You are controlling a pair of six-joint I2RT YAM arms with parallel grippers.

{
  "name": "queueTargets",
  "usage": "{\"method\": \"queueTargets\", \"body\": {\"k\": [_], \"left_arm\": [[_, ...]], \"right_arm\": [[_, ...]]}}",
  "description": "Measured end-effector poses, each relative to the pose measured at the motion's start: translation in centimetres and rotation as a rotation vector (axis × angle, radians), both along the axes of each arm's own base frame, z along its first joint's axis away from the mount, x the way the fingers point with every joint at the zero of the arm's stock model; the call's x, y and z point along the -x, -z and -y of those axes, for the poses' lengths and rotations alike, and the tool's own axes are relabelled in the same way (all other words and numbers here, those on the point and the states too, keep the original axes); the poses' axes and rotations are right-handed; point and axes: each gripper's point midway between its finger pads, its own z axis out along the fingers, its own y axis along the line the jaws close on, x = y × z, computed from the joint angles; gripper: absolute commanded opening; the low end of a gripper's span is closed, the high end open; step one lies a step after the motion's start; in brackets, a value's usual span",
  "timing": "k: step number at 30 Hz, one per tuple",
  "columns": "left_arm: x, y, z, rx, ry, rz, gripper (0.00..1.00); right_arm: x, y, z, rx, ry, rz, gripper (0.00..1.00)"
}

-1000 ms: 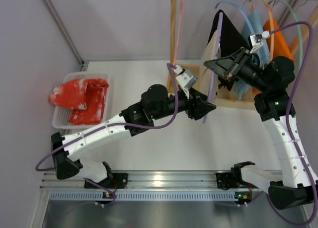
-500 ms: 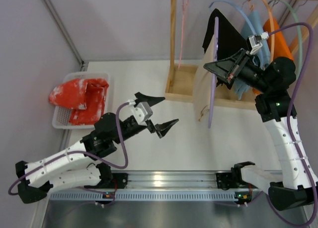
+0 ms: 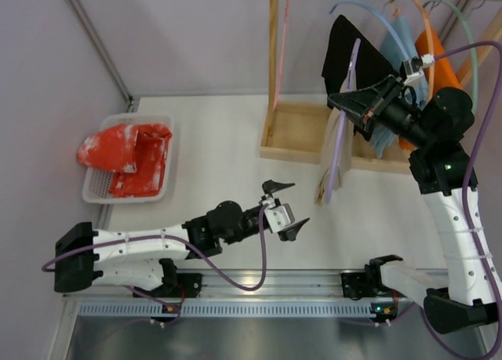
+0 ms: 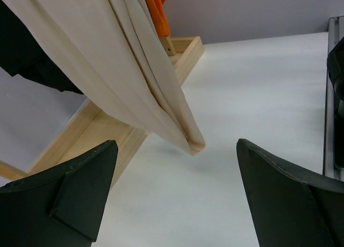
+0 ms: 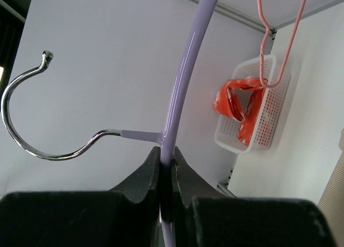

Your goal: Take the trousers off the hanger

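**Trousers (image 3: 333,152) draped on lavender hanger (image 3: 343,125), pinched by right gripper (image 3: 347,103)**

From above: shows the trousers cream-beige and plain, hanging in a long fold off the hanger just beside the wooden rack (image 3: 302,132). Finds the right gripper raised high, clamped on the rod; the left gripper (image 3: 290,209) lower but well above the table (image 3: 220,140), well apart, spread wide.

Left wrist: looks across at smooth cloth folds between splayed fingers (image 4: 80,193).

Right wrist: pinches the lavender rod just below its metal hook (image 5: 32,118).

Pale lavender walls (image 3: 180,38), white tabletop (image 3: 212,148), wooden garment rack (image 3: 272,62) (metal rail (image 3: 259,285) along the near edge)
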Motion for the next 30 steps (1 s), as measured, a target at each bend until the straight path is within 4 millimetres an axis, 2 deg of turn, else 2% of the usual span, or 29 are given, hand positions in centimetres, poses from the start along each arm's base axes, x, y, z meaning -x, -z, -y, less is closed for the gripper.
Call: {"method": "queueTargets", "body": {"k": [7,12,15,22,24,28,30], "left_arm": [[-1.9,1.5,3.0,0.042,-0.051,0.046,0.98],[-2.6,2.7,4.3,0.055,-0.065,0.066,0.98],[-3.4,2.6,4.6,0.071,-0.107,0.067,0.98],[-5.6,-0.5,5.6,0.143,-0.189,0.076,0.98],[-6.1,-0.5,5.8,0.147,-0.202,0.078,0.98],[-6.6,0.9,6.1,0.116,-0.212,0.077,0.98],[-6.9,1.3,6.1,0.104,-0.217,0.084,0.95]], "right_arm": [[0.4,-1.7,0.4,-0.031,0.021,-0.001,0.0],[1.0,-3.1,0.6,-0.044,0.026,0.029,0.0],[1.2,-3.6,0.6,-0.049,0.025,0.037,0.0],[1.3,-3.7,0.6,-0.067,0.022,0.02,0.0],[1.3,-3.7,0.6,-0.069,0.022,0.017,0.0],[1.4,-3.7,0.6,-0.069,0.021,0.018,0.0],[1.4,-3.7,0.6,-0.069,0.021,0.019,0.0]]}}
